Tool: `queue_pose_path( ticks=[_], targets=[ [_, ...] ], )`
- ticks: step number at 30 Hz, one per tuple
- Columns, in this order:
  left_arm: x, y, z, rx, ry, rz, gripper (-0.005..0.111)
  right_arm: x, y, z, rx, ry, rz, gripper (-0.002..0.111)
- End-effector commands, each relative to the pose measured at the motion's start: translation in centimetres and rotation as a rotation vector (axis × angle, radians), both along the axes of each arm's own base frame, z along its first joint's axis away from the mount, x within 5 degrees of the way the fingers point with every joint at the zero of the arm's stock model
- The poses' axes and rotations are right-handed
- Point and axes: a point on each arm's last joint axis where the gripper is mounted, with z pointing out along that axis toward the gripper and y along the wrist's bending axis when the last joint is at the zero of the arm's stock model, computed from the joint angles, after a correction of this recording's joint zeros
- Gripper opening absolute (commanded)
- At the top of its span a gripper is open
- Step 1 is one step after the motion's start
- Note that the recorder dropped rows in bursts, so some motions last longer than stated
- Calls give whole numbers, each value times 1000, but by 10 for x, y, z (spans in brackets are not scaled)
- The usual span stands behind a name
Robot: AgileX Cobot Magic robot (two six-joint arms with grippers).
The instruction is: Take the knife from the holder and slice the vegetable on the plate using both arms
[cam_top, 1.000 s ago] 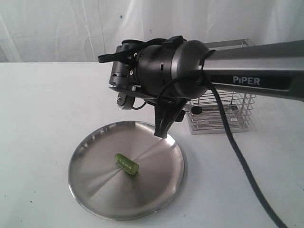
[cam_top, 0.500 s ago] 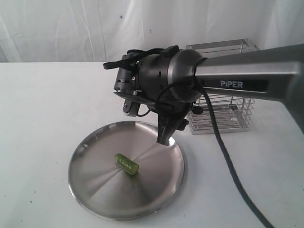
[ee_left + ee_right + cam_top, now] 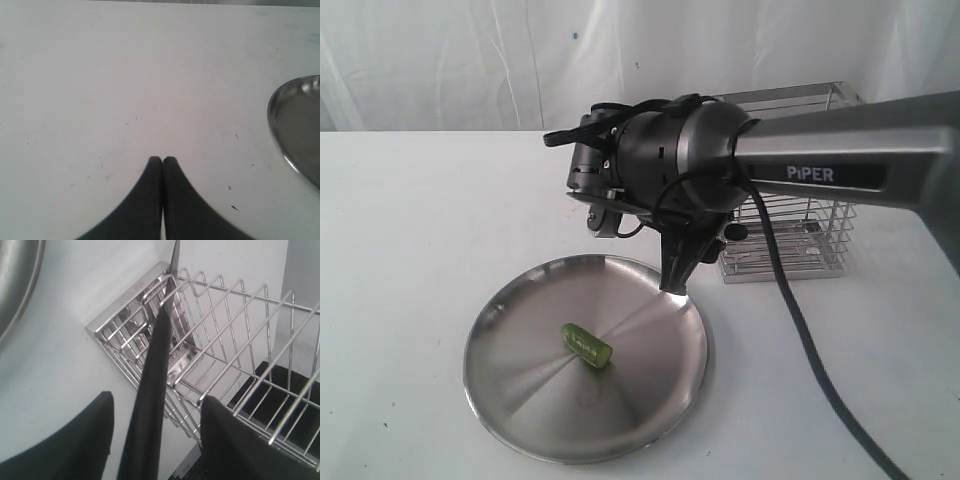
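Knife-fetch step. Right gripper (image 3: 157, 399) at holder (image 3: 807, 240), fingers spread wide. Black handle of knife (image 3: 159, 345) lies between them, ungripped, gaps both sides; whether blade sits inside wires, cannot tell. Cucumber (image 3: 587, 345) piece at middle of plate (image 3: 520, 400). Left gripper (image 3: 162, 161) pressed together, empty, over table (image 3: 100, 75) beside plate. Next, likely: close squarely on handle, lift clear of wires.

On my left wrist feed, the left gripper (image 3: 162, 160) has its two black tapered fingers pressed together, tips touching, above a white tabletop (image 3: 125, 75) flecked with small dark specks. The curved rim of a round brushed stainless-steel plate (image 3: 295, 117) shows nearby, apart from the fingertips.
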Motion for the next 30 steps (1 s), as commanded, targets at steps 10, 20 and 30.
queue_pose_path(
  ticks=[10,20,30],
  targets=[
    [0,0,-1,3,3,-2,0,3,-6,1,37,14,-51,48],
    [0,0,-1,3,3,-2,0,3,-6,1,38,14,-53,22],
    [0,0,-1,3,3,-2,0,3,-7,4,44,4,-55,5]
  ],
)
